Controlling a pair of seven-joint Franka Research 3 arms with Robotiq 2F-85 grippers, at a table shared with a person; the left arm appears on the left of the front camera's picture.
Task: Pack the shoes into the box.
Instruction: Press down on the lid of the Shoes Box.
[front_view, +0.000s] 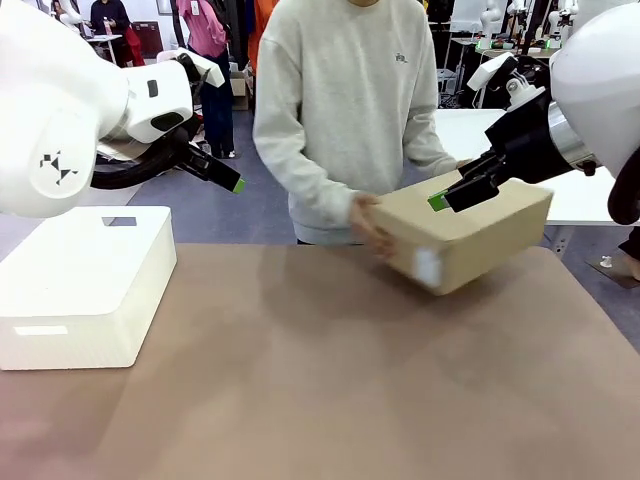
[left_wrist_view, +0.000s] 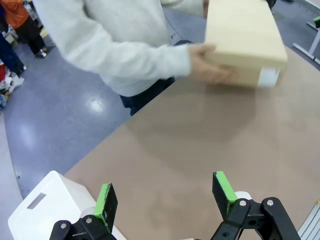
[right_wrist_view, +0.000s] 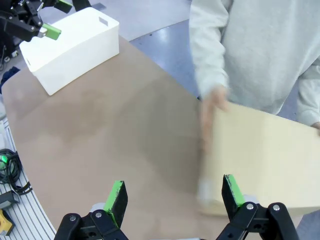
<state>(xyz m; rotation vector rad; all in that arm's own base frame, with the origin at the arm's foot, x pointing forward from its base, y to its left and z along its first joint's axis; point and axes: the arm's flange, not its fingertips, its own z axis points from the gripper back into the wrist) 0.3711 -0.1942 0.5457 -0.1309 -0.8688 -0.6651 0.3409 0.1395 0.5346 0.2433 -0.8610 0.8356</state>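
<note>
Across the table we are watching a person's hand (front_view: 368, 222) gripping the closed tan box (front_view: 470, 232), while our left gripper (left_wrist_view: 165, 200) and right gripper (right_wrist_view: 174, 197) are hanging spread wide.

left claw (left_wrist_view: 165, 200) agape | person's hand (left_wrist_view: 210, 62) holds box (left_wrist_view: 245, 35) above table (left_wrist_view: 200, 145)

We find the box (front_view: 470, 235) to be plain tan cardboard, matt and smooth, with a white paper label on one end. The tabletop (front_view: 330, 400) shows a matt brown surface, smooth and even. The white block (front_view: 85, 285) looks like smooth matt foam or plastic. The person's sweatshirt (front_view: 345, 90) is soft grey cloth. Each gripper carries matt black plastic fingers with green pads (left_wrist_view: 106, 202).
</note>
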